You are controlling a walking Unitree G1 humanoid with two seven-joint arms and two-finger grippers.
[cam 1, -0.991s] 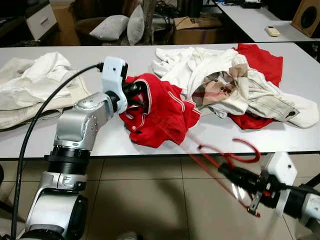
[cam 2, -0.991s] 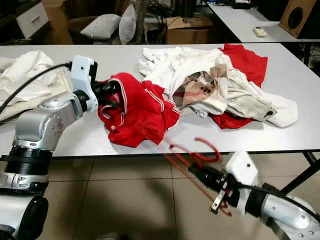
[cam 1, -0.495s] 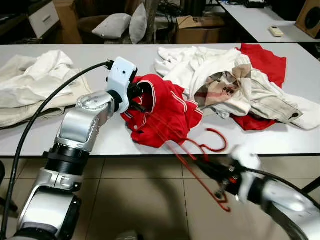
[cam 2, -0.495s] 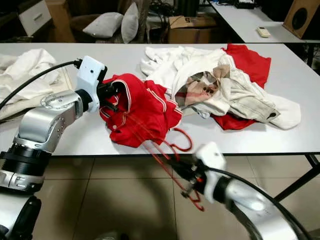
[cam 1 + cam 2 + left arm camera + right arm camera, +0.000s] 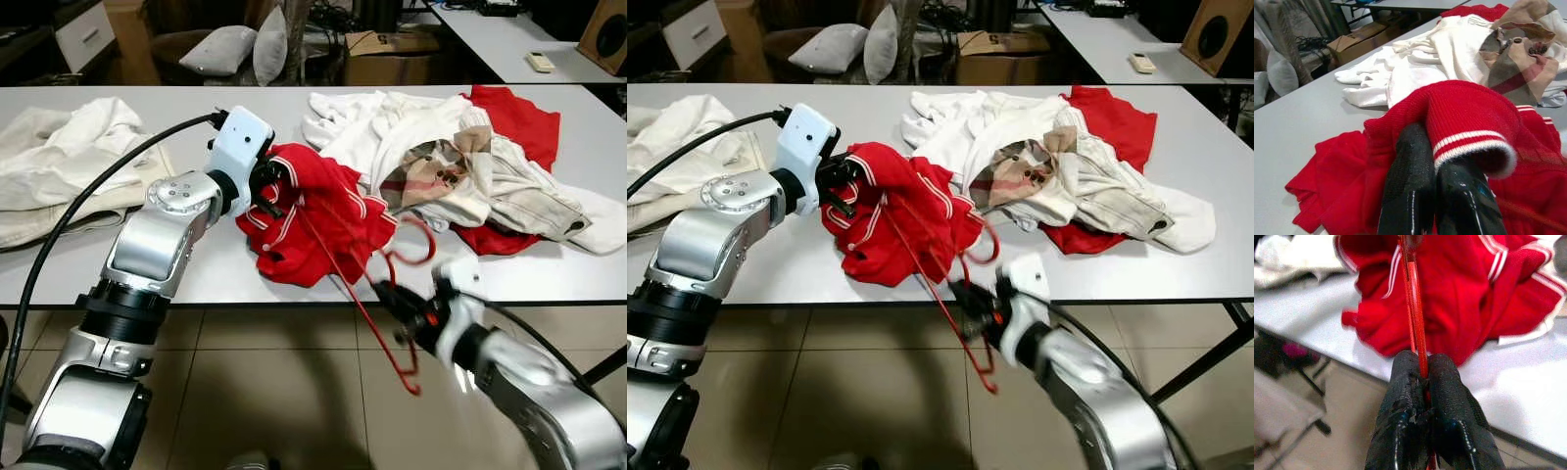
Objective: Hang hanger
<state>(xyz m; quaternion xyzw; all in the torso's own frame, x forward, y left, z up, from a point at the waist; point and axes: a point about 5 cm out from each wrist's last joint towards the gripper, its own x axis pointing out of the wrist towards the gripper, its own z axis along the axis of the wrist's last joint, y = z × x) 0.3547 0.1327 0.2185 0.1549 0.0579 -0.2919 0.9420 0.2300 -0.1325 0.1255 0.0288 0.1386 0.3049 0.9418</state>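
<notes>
- My left gripper (image 5: 266, 188) pinches the red top (image 5: 323, 220) by its striped ribbed hem, lifting an opening clear of the table (image 5: 196, 117), I judge to let the hanger in.
- My right gripper (image 5: 1419, 377) is clamped on the thin red wire hanger (image 5: 367, 284), which slants from the near table edge up to the top.
- White and checked clothes (image 5: 451, 166) lie crumpled far right.

Ribbed knit red sweater (image 5: 323, 220), glossy red hanger (image 5: 377, 304), smooth matt table (image 5: 147, 274).
</notes>
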